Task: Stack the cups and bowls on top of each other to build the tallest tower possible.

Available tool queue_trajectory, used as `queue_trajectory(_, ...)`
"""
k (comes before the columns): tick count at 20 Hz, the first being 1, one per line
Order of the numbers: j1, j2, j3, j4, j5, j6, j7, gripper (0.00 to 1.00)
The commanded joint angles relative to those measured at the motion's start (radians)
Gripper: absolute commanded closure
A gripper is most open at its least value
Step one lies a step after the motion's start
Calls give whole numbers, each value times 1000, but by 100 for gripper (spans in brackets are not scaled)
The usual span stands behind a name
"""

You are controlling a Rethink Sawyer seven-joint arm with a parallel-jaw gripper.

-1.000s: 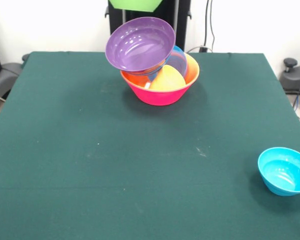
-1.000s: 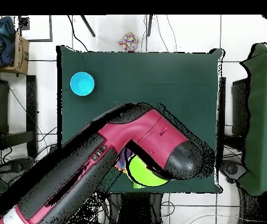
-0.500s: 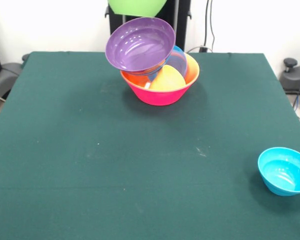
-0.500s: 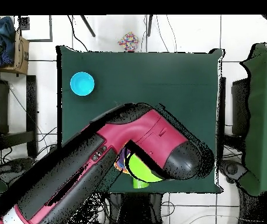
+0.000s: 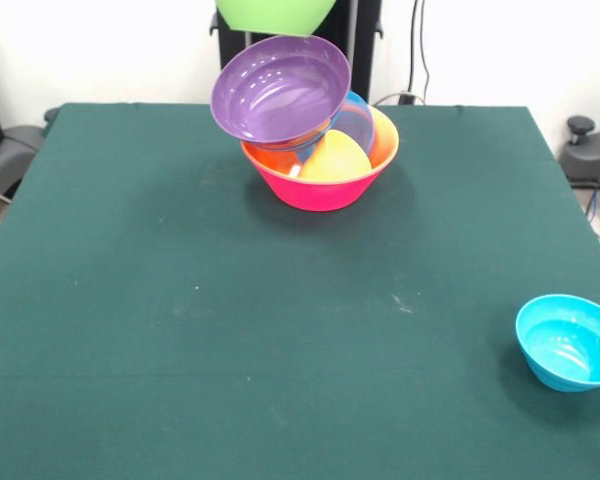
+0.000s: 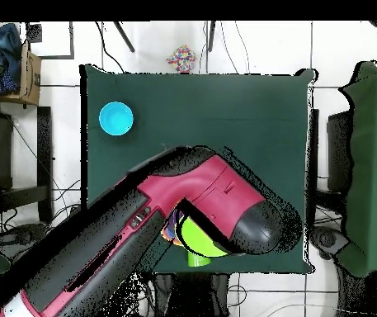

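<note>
Tower (image 5: 318, 140): purple bowl (image 5: 280, 88) tilted atop pink bowl (image 5: 320, 188).
Green bowl (image 5: 274, 14): seen above tower.
Blue bowl (image 5: 568, 342): well apart.
Arm (image 6: 167, 223): tower hidden overhead.
Gripper: holding green bowl.

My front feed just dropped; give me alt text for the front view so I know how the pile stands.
A leaning tower stands at the far middle of the green table: a pink bowl lowest, an orange bowl in it, and a purple bowl tilted on top. A green bowl hangs above; a small blue bowl sits alone near right.
</note>
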Motion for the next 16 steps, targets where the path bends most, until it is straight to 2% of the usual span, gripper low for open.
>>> queue_trajectory(1,15,77,140,51,57,137,93,100)
queue_trajectory(16,21,92,161,79,82,191,46,100)
